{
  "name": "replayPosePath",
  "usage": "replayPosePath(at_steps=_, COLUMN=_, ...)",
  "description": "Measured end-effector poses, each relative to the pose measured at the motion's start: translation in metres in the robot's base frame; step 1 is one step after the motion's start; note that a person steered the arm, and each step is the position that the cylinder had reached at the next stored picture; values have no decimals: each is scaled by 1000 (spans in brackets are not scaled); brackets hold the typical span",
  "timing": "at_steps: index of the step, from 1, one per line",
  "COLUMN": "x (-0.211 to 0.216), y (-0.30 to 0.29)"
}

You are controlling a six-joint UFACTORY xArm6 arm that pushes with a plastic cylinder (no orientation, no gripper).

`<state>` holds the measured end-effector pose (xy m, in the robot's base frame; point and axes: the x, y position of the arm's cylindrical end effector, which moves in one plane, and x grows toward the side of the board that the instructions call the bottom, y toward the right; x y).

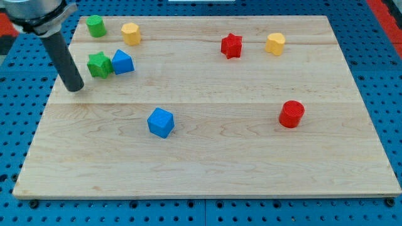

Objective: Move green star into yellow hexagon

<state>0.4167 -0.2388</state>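
Green star (98, 64) flat, no long axis

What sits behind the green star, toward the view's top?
Behind the green star stands a green cylinder, apart from it. Nothing there is covered; my tip rests lower left of the star.

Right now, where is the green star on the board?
The green star sits near the view's upper left, touching the blue block on its right, below the green cylinder; my tip is just lower-left of it.

No writing, label, brand, number or sign can be read anywhere (neither on the wooden bench (251, 157) nor on any of the coloured blocks).
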Motion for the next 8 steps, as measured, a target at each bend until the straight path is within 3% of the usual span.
replayPosePath(at_steps=1, x=-1, y=26)
replayPosePath(at_steps=4, x=-115, y=13)
replayPosePath(at_steps=7, x=-80, y=33)
replayPosePath(at_steps=8, x=-106, y=33)
